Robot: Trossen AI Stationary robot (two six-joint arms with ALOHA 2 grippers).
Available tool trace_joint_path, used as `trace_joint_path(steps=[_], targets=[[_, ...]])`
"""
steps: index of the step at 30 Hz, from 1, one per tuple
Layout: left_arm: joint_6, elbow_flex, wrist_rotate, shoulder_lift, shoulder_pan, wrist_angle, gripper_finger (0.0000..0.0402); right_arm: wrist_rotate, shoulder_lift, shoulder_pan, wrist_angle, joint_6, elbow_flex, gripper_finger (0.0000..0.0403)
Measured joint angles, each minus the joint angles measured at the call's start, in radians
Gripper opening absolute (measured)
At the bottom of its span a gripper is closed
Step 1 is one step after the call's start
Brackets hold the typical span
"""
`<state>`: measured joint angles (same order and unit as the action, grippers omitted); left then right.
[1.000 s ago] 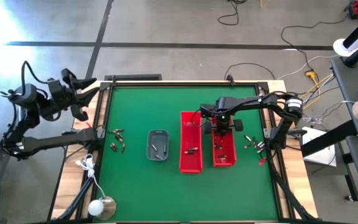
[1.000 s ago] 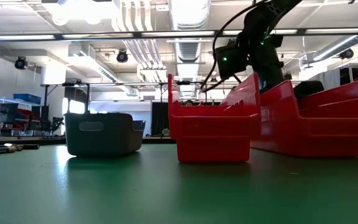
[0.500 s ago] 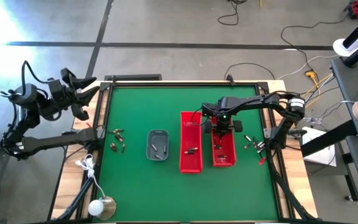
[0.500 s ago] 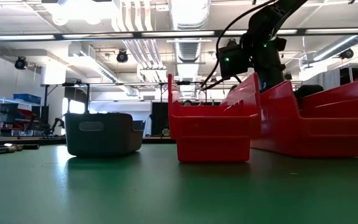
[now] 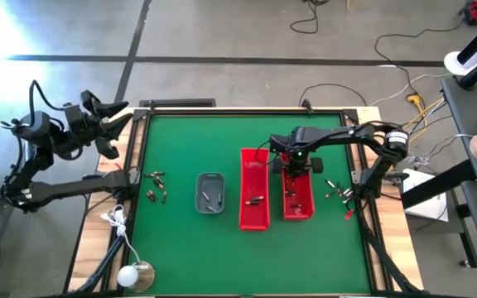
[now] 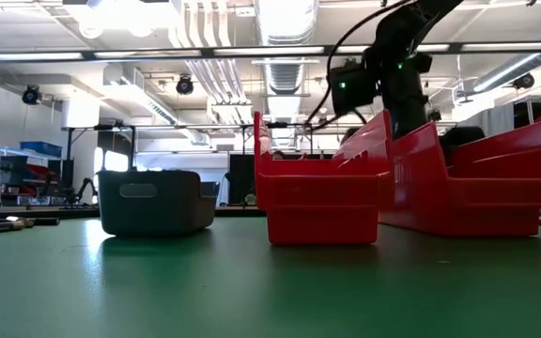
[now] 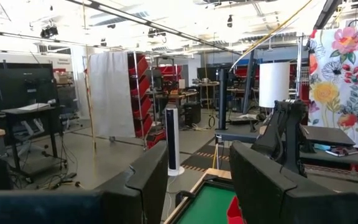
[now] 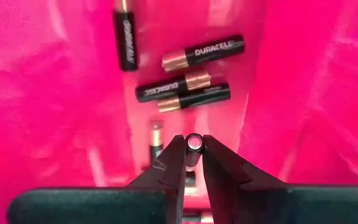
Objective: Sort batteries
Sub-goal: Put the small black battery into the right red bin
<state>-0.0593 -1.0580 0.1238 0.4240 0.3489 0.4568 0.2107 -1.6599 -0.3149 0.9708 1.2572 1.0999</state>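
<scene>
- Right gripper [image 8: 194,155] pinches one battery [image 8: 194,142] over the right bin [image 5: 307,212], which already holds several.
- Loose batteries [image 5: 156,185] wait on the mat's left side; more lie at its right edge.
- Left gripper [image 7: 197,180] hangs open off the table, so lots left.

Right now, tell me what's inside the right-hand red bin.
Several batteries lie on the bin floor. The right gripper holds another above them; its fingers hide part of the floor.

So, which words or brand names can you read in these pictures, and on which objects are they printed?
"DURACELL": on the upper battery lying in the red bin.
"DURACELL": on the battery below it.
Print on the other batteries: "DURACELL" on the one at the top left; the rest faint or unreadable.
No readable text in the other views.
</scene>
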Motion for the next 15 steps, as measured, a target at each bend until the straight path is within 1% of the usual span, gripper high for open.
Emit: trace_joint_path(steps=[5,8,11,15], targets=[[0.000,0.000,0.000,0.000,0.000,0.000,0.0151,0.015,0.108,0.001,0.142,0.025,0.073,0.0038],[0.000,0.000,0.001,0.000,0.000,0.000,0.0151,0.013,0.181,-0.003,0.182,-0.016,0.117,0.0038],[-0.005,0.000,0.001,0.000,0.000,-0.005,0.0151,0.013,0.250,-0.006,0.171,-0.157,0.148,0.0038],[-0.009,0.000,0.002,0.000,0.000,-0.029,0.0151,0.018,0.295,-0.005,0.181,-0.395,0.147,0.0038]])
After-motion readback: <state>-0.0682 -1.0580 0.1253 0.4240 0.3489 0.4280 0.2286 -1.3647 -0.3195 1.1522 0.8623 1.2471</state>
